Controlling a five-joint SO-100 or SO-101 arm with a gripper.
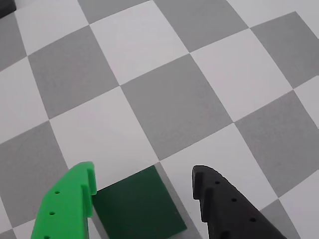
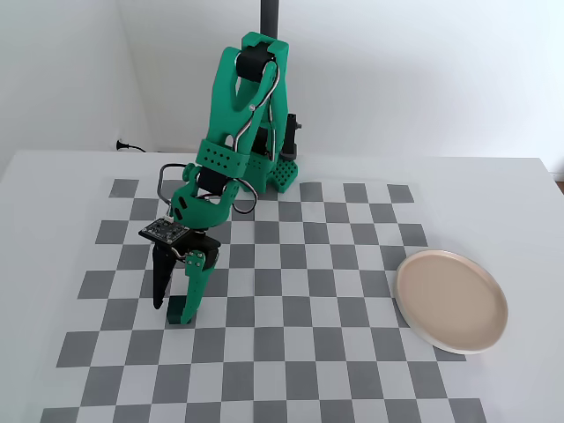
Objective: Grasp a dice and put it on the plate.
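Observation:
In the wrist view the dark green dice (image 1: 137, 206) lies on the checkered mat at the bottom edge, between my fingers. My gripper (image 1: 143, 169) is open around it. The bright green finger (image 1: 70, 204) touches the dice's left side, while the black finger (image 1: 224, 204) stands a little apart on the right. In the fixed view the gripper (image 2: 170, 310) points down at the mat's left part, and the green finger hides part of the dice there. The pale pinkish plate (image 2: 451, 301) sits far to the right, at the mat's right edge.
The grey-and-white checkered mat (image 2: 291, 291) covers a white table. The arm's green base (image 2: 264, 167) stands at the mat's far edge, with a dark post behind it. A black cable lies at the back left by the wall.

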